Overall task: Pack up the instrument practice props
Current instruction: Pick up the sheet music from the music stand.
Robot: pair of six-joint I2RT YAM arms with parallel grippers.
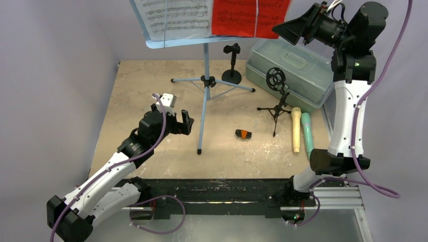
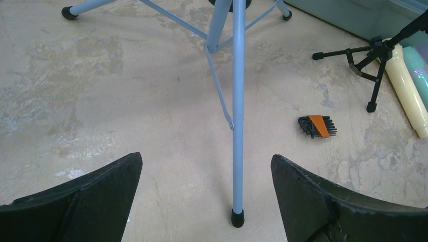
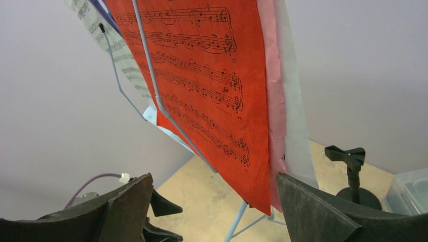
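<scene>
A pale-blue music stand [image 1: 206,80] on tripod legs holds a white page [image 1: 174,17] and a red page [image 1: 247,15] on its rack. My left gripper [image 1: 177,120] is open, low over the table left of the stand. In the left wrist view, the stand's near leg [image 2: 237,151] runs down between the open left gripper's [image 2: 206,157] fingers, untouched. My right gripper [image 1: 282,29] is raised and open at the red page's right edge; the page's [image 3: 202,91] lower corner hangs between the fingers. Cream [image 1: 296,128] and teal [image 1: 307,133] microphones lie at the right. One black holder [image 1: 232,63] stands behind, another [image 1: 276,98] on a tripod.
A translucent grey-green case [image 1: 290,73] sits shut at the back right. A small black and orange hex key set [image 1: 243,133] lies between the stand and the tripod holder. Grey walls close in on the left, back and right of the table [image 1: 146,85].
</scene>
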